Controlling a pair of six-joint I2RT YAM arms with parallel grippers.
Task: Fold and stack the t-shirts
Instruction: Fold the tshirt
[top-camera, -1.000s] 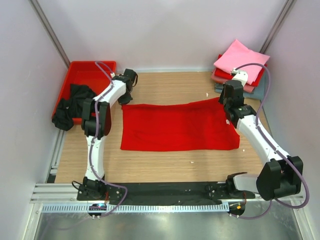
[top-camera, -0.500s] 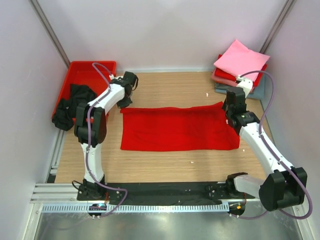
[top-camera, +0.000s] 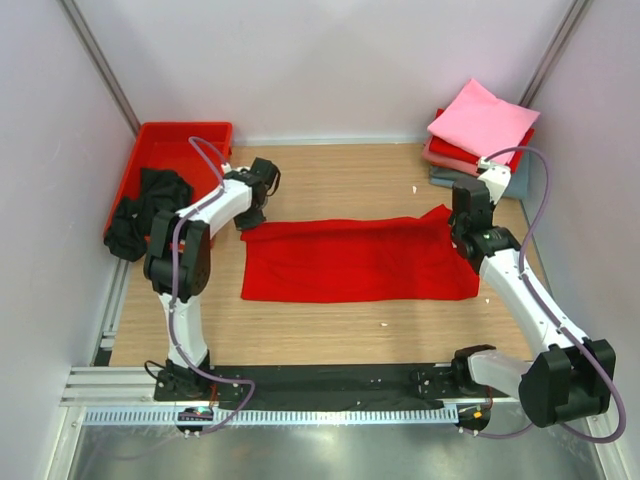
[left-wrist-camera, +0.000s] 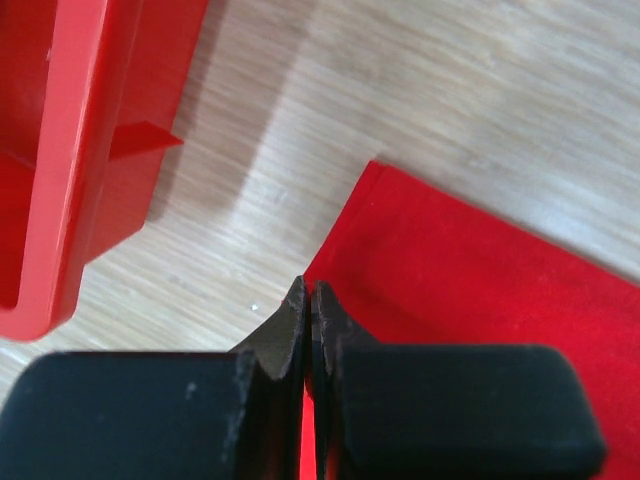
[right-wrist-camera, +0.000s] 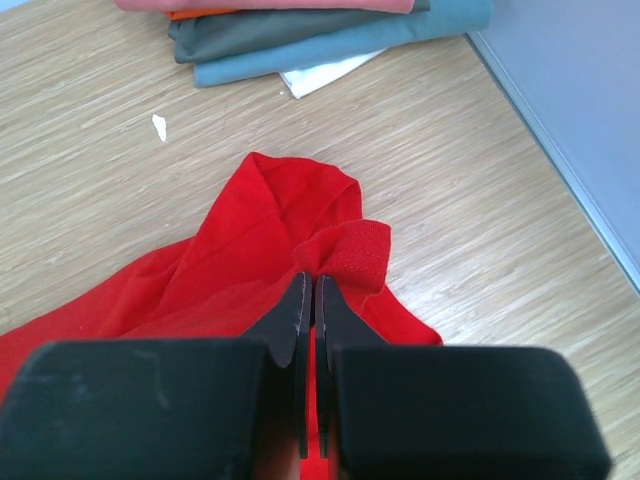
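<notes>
A bright red t-shirt (top-camera: 360, 262) lies spread flat across the middle of the wooden table. My left gripper (top-camera: 252, 218) is shut on its far left corner; in the left wrist view the fingertips (left-wrist-camera: 310, 300) pinch the red cloth (left-wrist-camera: 480, 290) at its edge. My right gripper (top-camera: 458, 232) is shut on the far right corner; in the right wrist view the gripper (right-wrist-camera: 309, 290) pinches a bunched hem (right-wrist-camera: 350, 250). A black t-shirt (top-camera: 145, 205) hangs over the red tray's side. Folded t-shirts, pink on top (top-camera: 482, 122), are stacked at the back right.
The rigid red plastic tray (top-camera: 170, 140) (left-wrist-camera: 80, 150) stands at the back left, its wall close to my left gripper. The folded stack's grey-blue lower layers (right-wrist-camera: 330, 35) lie just beyond my right gripper. Grey walls close in on both sides.
Both grippers have moved toward the near edge, carrying the red t-shirt's far edge with them. The shirt's far edge now lies nearer and its right corner is bunched up.
</notes>
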